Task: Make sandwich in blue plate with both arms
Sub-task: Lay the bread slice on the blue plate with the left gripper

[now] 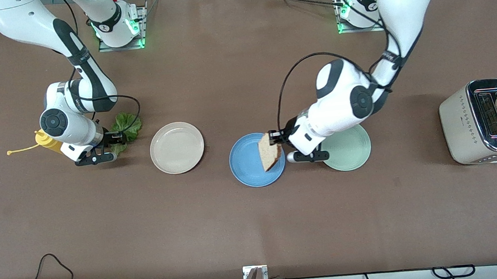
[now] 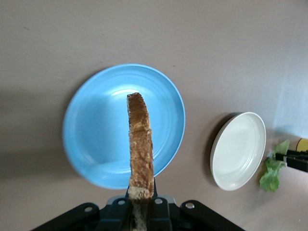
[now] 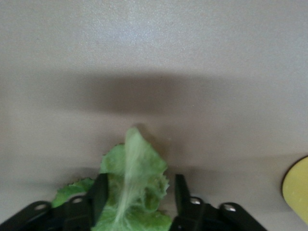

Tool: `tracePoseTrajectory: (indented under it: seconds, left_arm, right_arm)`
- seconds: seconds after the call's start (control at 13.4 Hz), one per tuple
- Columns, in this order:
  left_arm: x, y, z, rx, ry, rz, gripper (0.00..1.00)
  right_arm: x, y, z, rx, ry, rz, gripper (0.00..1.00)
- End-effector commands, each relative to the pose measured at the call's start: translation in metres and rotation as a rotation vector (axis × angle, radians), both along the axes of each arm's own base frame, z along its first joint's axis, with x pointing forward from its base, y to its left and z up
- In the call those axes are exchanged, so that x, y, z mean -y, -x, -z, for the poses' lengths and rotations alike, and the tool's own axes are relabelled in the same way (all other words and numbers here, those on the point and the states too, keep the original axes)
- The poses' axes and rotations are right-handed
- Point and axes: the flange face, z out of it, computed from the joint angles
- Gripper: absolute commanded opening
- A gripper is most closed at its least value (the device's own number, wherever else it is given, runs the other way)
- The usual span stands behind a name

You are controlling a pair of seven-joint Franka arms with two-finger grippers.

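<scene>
Over the blue plate point(image 1: 247, 163) my left pincer point(image 1: 273, 139) grips a bread slice point(image 1: 270, 152) edge-down, ready to lay it; my right pincer point(image 3: 137, 197), fingers apart, straddles the lettuce point(image 1: 126, 125) on the tabletop point(image 1: 257, 225) to grab it.

Bread slice point(image 1: 270, 151) hangs over the blue plate point(image 1: 246, 164), seemingly between two other plates.

Three plates point(image 1: 176, 147) – two bread slices point(image 1: 270, 152), one toaster point(image 1: 484, 121)

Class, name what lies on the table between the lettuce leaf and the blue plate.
The cream-white plate lies between the lettuce leaf and the blue plate, plain in the front view.
</scene>
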Motion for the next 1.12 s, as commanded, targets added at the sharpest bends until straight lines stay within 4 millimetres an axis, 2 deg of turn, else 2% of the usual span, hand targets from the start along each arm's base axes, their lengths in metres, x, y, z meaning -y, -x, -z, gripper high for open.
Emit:
tracePoseTrajectory:
  seconds: [0.0,0.15,0.3,0.52,0.6,0.67,0.74,0.82,0.89,1.04]
  left_arm:
    - [0.026,-0.006,0.021,0.006,0.068,-0.062,0.01]
    - [0.042,-0.003,0.038,-0.027,0.102,-0.081,0.01]
    - [0.055,0.005,0.043,-0.051,0.116,-0.079,0.01]
    - [0.055,0.006,0.046,-0.070,0.127,-0.092,0.01]
    - [0.055,0.006,0.048,-0.065,0.125,-0.086,0.09]
    - [0.051,0.003,0.054,-0.064,0.120,-0.083,0.35]
    - [0.046,0.000,0.056,-0.064,0.119,-0.089,0.75]
    - [0.042,-0.003,0.056,-0.057,0.113,-0.089,1.00]
    - [0.036,-0.006,0.058,-0.057,0.109,-0.098,1.00]
    - [0.010,-0.020,0.070,-0.045,0.077,-0.124,1.00]
  right_arm:
    - [-0.002,-0.002,-0.001,0.003,-0.001,-0.005,0.16]
    - [-0.001,-0.004,-0.003,0.007,-0.001,-0.007,0.09]
    - [-0.002,-0.008,-0.007,0.012,-0.002,-0.010,0.05]
    - [-0.003,-0.015,-0.017,-0.009,0.000,-0.005,0.05]
    - [-0.004,-0.017,-0.019,-0.020,0.002,-0.002,0.05]
    - [-0.003,-0.020,-0.023,-0.020,0.002,0.006,0.05]
    - [-0.005,-0.021,-0.025,-0.023,0.000,0.006,0.05]
    - [-0.004,-0.023,-0.028,-0.024,0.000,0.007,0.05]
    - [-0.005,-0.023,-0.029,-0.030,0.000,0.009,0.05]
    - [-0.006,-0.025,-0.032,-0.044,-0.002,0.018,0.05]
